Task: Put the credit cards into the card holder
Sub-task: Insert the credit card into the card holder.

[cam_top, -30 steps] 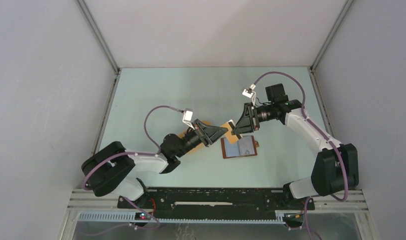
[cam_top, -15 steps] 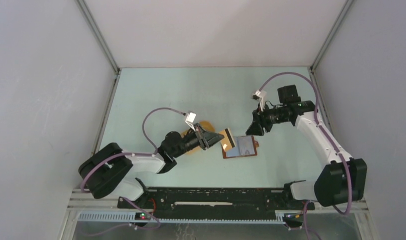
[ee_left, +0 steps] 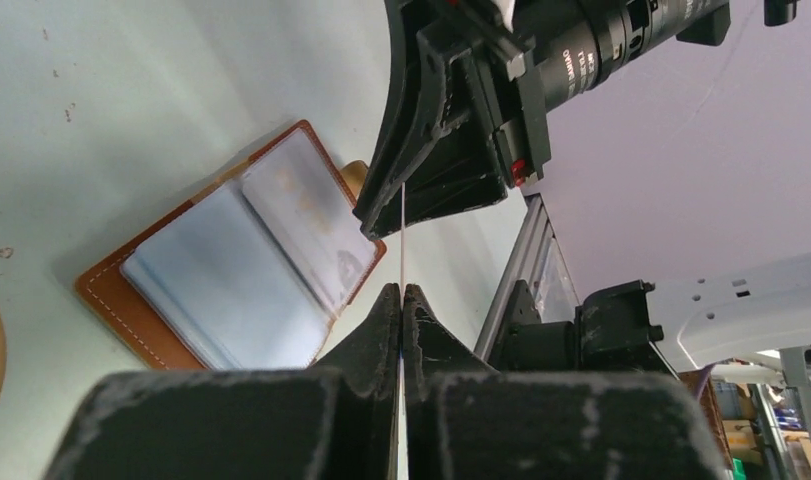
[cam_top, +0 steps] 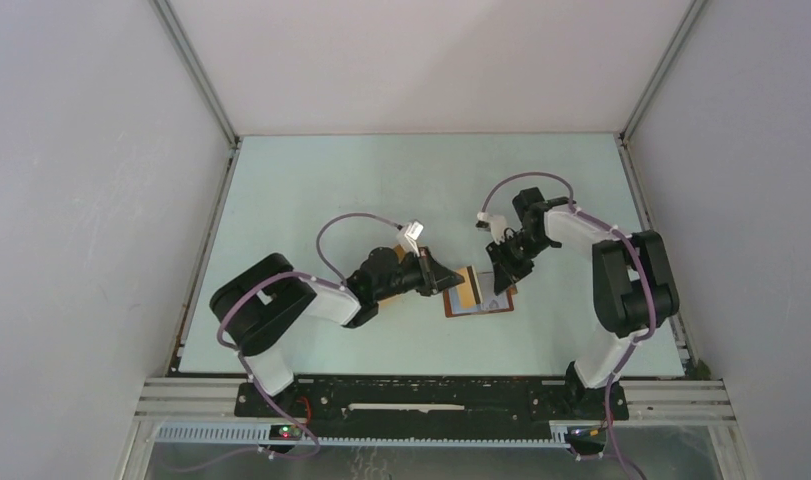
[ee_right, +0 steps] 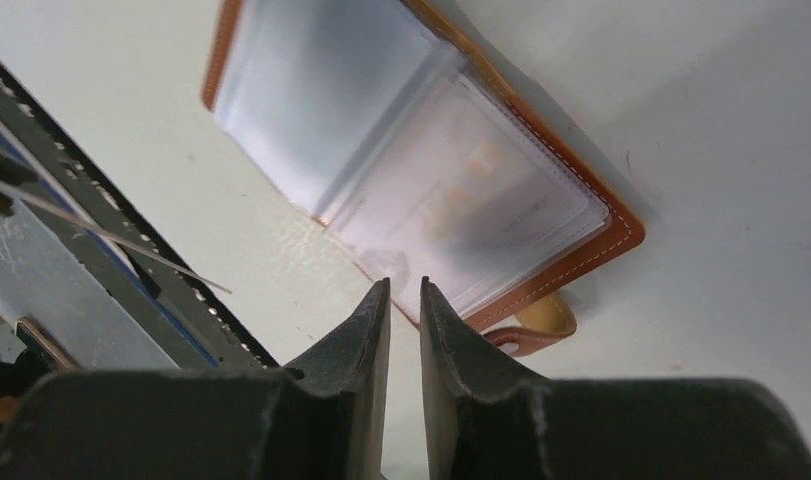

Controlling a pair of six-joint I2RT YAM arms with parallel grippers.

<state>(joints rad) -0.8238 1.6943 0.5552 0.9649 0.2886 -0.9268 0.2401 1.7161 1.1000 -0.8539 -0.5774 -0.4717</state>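
left wrist view: left gripper [ee_left: 402,292], scuffed matte-black fingers, pinched tight on a credit card [ee_left: 402,225] seen edge-on, a thin pale line rising from the tips. just beyond, on the smooth pale green table [ee_left: 131,90], lies the card holder [ee_left: 221,275], opened flat: reddish-brown leather-like rim, pale stitching, glossy bluish clear sleeves. past the card the right gripper [ee_left: 376,212] points down near the holder's far edge. white lettering on its lens ring [ee_left: 591,55] is too small to read.
right wrist view: right jaws a narrow slit apart, nothing between them, above the holder's corner by a rounded brown strap tab [ee_right: 541,325]. a second card [ee_right: 471,195] sits in one sleeve; its orange lettering is blurred, unreadable.
top view: held card is tan with a dark stripe, over the holder's left half.
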